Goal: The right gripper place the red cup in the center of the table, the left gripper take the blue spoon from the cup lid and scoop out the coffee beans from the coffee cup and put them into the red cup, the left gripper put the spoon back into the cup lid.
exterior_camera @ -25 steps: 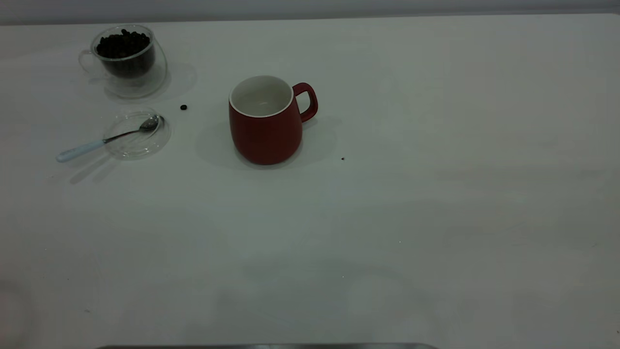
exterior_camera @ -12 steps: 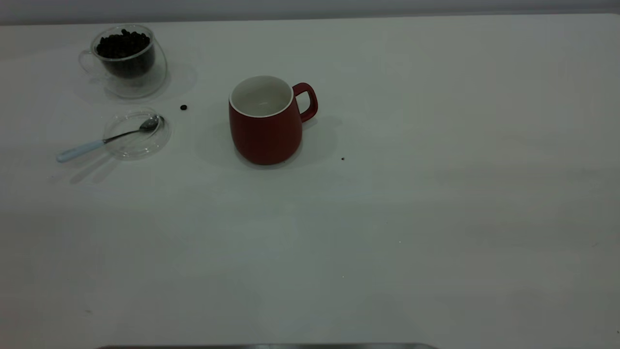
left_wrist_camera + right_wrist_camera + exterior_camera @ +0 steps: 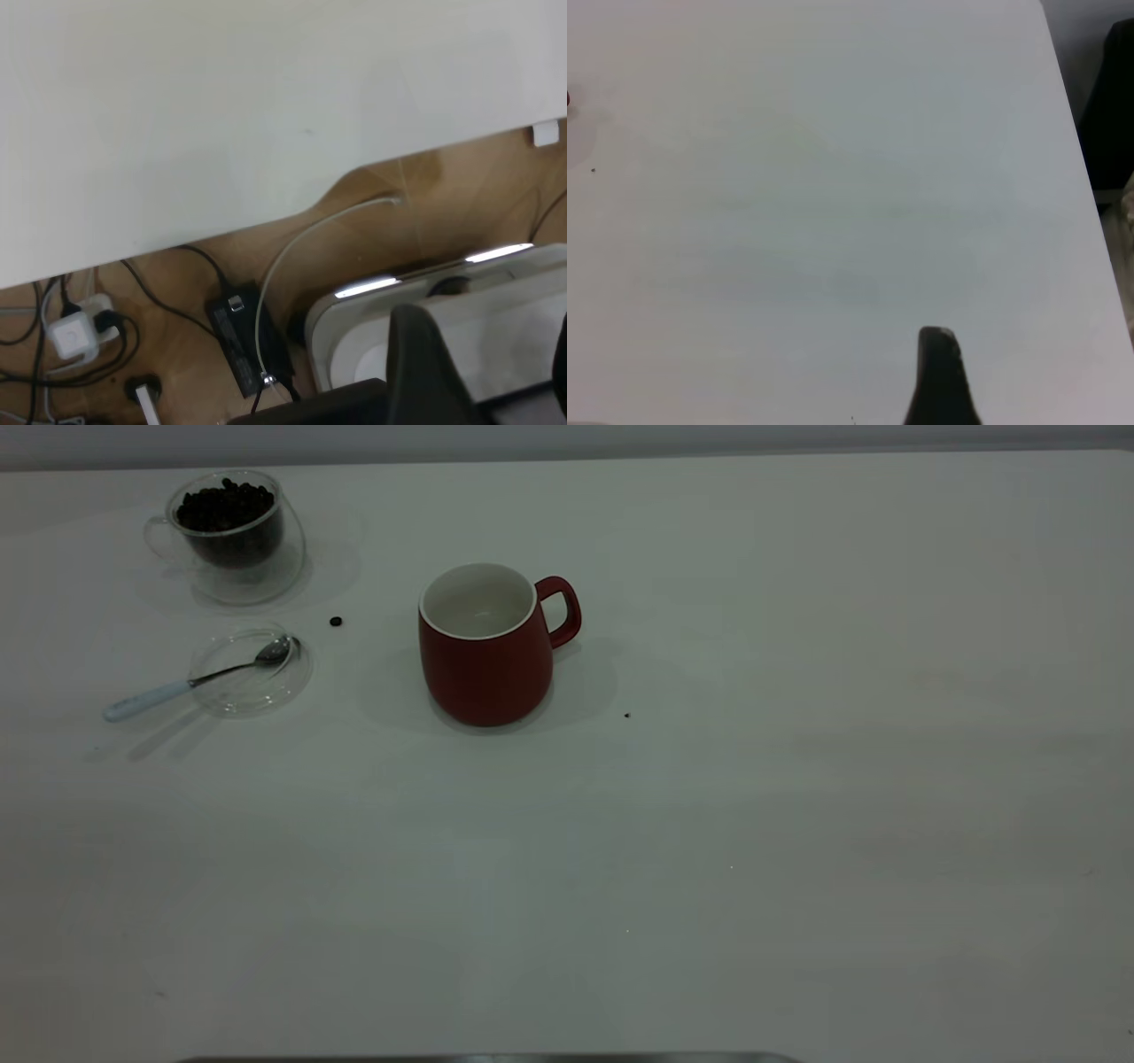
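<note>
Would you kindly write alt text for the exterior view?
A red cup stands empty near the middle of a white table. Far left, a glass coffee cup holds coffee beans; a blue spoon rests on the cup lid.

On my table (image 3: 797, 779) I count two cups: one red cup (image 3: 484, 660) and one glass coffee cup (image 3: 232, 536). There is one glass lid (image 3: 252, 677) and one spoon (image 3: 190, 682). One heap of coffee beans (image 3: 224, 506) fills the glass cup, and one stray bean (image 3: 336, 621) lies alone on the tabletop.
</note>
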Controlling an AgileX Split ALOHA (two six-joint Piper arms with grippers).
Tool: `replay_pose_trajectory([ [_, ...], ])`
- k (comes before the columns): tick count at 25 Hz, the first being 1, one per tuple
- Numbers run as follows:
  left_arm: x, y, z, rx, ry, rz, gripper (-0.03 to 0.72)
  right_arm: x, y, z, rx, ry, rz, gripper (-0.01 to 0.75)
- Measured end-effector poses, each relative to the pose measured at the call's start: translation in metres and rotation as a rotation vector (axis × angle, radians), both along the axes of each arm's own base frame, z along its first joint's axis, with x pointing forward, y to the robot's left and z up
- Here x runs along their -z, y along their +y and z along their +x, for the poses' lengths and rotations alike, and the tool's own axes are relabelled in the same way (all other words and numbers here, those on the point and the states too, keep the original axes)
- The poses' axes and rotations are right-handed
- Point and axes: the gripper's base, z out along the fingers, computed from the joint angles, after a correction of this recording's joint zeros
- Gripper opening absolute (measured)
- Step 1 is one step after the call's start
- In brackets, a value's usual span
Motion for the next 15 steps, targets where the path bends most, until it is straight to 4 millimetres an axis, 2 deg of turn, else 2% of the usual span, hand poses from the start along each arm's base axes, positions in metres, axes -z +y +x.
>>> replay_pose_trajectory([
  [5, -0.002, 0.006, -0.009, -0.086, -0.063, 0.017, 0.405, 0.000, 0.000, 0.000, 0.000, 0.000, 0.000, 0.574],
  [15, -0.007, 0.007, -0.029, -0.096, -0.211, -0.003, 0.402, 0.000, 0.000, 0.000, 0.000, 0.000, 0.000, 0.574],
])
